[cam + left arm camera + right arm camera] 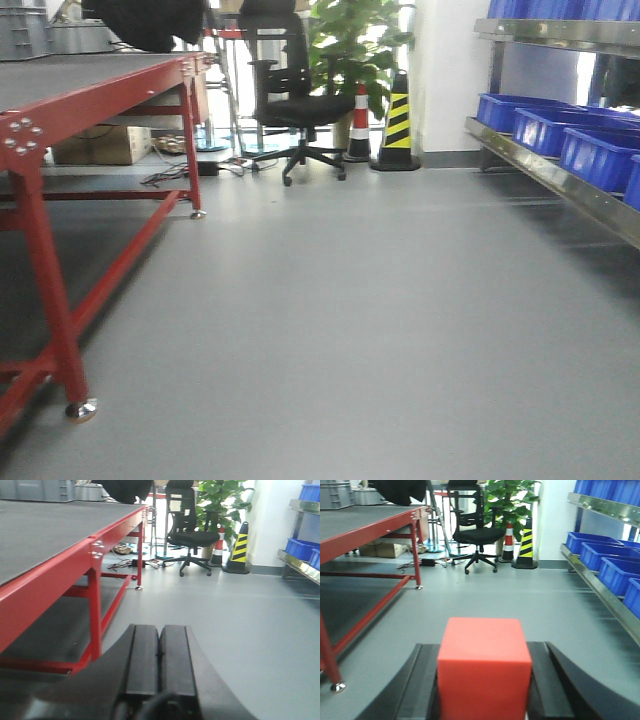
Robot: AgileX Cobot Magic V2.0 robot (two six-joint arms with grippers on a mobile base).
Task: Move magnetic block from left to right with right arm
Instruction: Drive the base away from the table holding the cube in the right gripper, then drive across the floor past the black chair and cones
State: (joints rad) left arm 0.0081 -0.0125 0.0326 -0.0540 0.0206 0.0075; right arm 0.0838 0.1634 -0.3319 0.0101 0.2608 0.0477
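A grey floor (pixel 350 330) fills the scene, with a long red-framed table (pixel 100 95) on the left and a steel shelf (pixel 545 170) of blue bins (pixel 600 155) on the right. Far off stand a black office chair (pixel 295 100), a leafy plant (pixel 345 40) and a yellow-and-black cone (pixel 398 125). The left gripper (pixel 160 630) has its jaws pressed together on nothing. The right gripper (pixel 482 650) clamps the magnetic block (pixel 484 675), near the camera, between its black fingers (pixel 422 680)
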